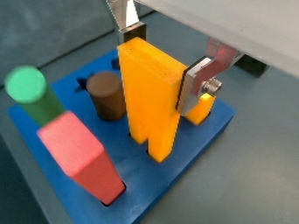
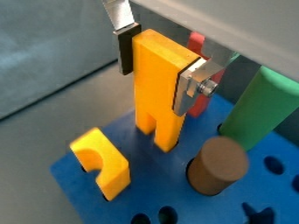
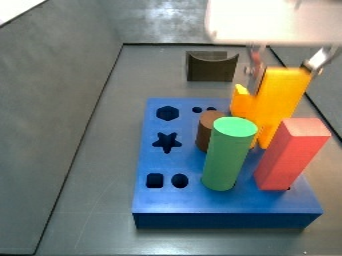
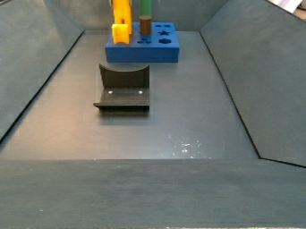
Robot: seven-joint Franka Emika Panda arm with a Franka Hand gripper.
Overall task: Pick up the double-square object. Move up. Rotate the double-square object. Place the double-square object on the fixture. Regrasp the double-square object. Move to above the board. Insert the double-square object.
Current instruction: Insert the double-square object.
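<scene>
The gripper (image 2: pixel 156 66) pinches the upright double-square object (image 2: pixel 160 92) near its top, fingers (image 1: pixel 195 86) pressed to opposite faces, so its lower end can go straight down into the blue board (image 3: pixel 167 205), well apart from the fixture (image 4: pixel 123 88).

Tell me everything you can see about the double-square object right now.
The double-square object is a long yellow-orange bar, plastic-looking, with a slot cut into its lower end. It stands upright on the blue board, lower end at or in a hole. The gripper has its silver fingers on opposite sides near its top.
</scene>
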